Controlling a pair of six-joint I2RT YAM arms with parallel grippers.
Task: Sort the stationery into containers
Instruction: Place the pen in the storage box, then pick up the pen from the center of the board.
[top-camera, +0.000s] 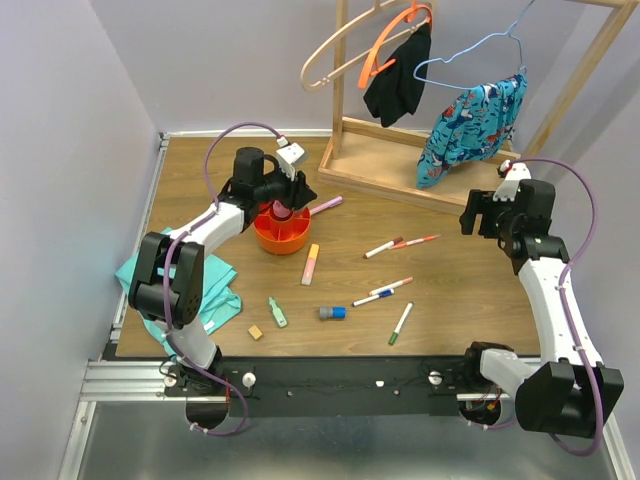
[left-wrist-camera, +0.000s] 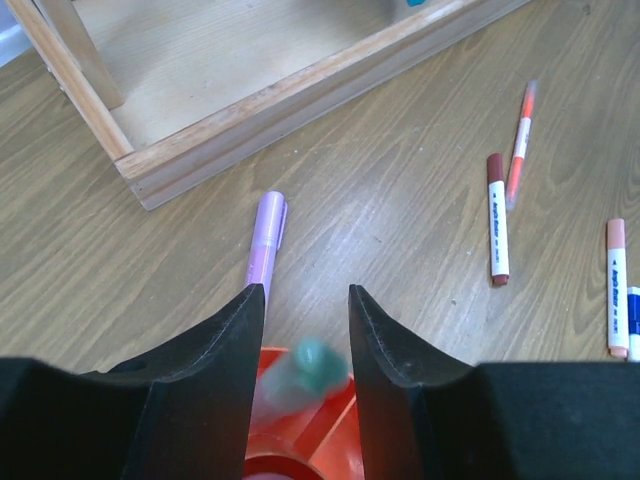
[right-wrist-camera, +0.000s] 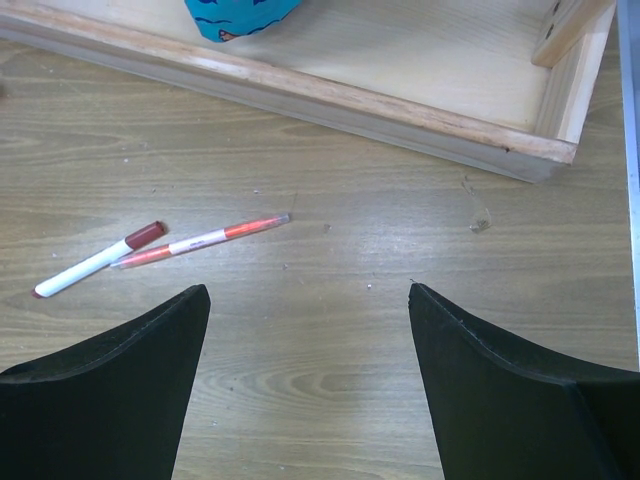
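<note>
My left gripper hangs over the orange organiser, its jaws a little apart. In the left wrist view a blurred green-capped item sits loose between the fingers, touching neither, above the organiser. A purple highlighter lies just beyond it. Scattered on the table are a pink-and-yellow highlighter, a green highlighter, a tan cube, a blue-grey piece and several thin markers. My right gripper stands open and empty near a brown-capped marker and an orange pen.
The wooden rack base runs along the back, with hangers and clothes hanging over it. A teal cloth lies at the left edge beside my left arm's base.
</note>
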